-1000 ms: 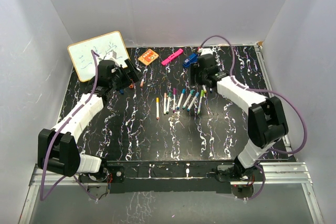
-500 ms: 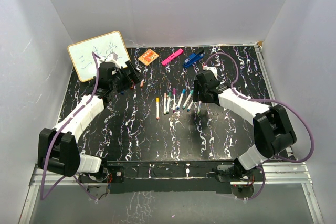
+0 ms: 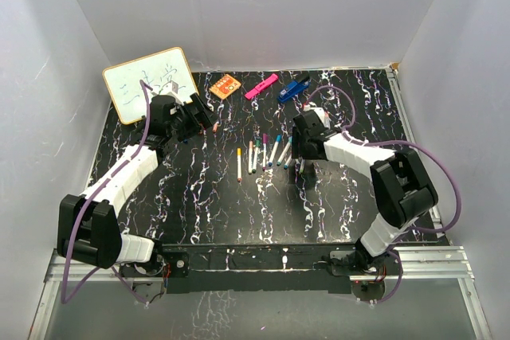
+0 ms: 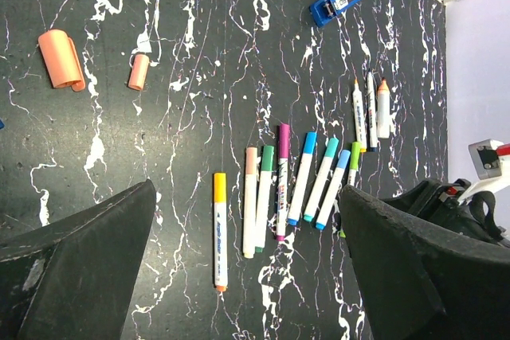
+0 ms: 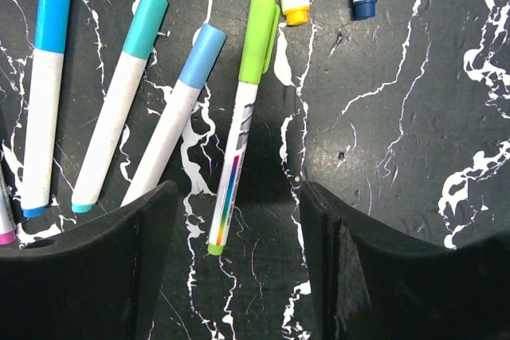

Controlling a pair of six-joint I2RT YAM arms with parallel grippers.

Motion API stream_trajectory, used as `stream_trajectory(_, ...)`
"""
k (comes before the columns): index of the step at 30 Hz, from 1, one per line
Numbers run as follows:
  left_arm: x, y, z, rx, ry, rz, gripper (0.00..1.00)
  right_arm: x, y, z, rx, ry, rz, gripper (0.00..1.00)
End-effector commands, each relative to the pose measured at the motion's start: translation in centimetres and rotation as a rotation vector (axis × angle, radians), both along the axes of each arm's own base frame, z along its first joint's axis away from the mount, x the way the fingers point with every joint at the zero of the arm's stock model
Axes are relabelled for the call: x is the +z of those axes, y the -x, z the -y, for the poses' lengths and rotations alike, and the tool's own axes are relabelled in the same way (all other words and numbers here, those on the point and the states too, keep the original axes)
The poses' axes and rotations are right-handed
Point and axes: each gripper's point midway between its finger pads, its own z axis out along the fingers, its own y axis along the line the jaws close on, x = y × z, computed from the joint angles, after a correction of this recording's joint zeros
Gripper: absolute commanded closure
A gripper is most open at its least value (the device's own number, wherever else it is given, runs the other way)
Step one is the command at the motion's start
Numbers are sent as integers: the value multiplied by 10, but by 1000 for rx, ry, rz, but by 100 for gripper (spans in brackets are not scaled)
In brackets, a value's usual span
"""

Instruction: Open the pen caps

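Note:
A row of white marker pens (image 3: 267, 153) lies mid-table, their pen caps (image 4: 309, 142) coloured yellow, pink, green, purple, blue and teal. My right gripper (image 5: 237, 236) is open and low over the table, its fingers (image 5: 103, 268) on either side of the lower end of the green-capped pen (image 5: 239, 125). They do not touch the pen, and its green cap (image 5: 259, 37) is on. My left gripper (image 4: 247, 276) hangs wide open and empty to the left of the row, at the back left (image 3: 205, 117). A loose orange cap (image 4: 139, 72) lies apart from the pens.
A whiteboard (image 3: 150, 84) leans at the back left. An orange card (image 3: 225, 86), a pink highlighter (image 3: 261, 85) and a blue clip tool (image 3: 293, 89) lie along the back. A larger orange cap (image 4: 62, 59) lies near the small one. Three more pens (image 4: 371, 109) lie right of the row.
My right gripper has come forward from beside the blue clip tool and down over the green-capped pen. The left arm has barely moved.

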Motion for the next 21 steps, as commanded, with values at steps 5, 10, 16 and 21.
stream_trajectory(5,13,-2,-1,-9,2,44,1,3,-22,-9,-13,-19,51,43)
stream_trajectory(10,11,-3,-3,-4,-1,40,1,-4,-25,-10,-11,-11,36,47)
stream_trajectory(16,11,-4,-5,0,-3,39,2,-15,-27,-11,-9,-2,11,53)
stream_trajectory(21,13,-5,-6,3,-3,42,2,-26,-25,-9,-11,-7,-19,61)
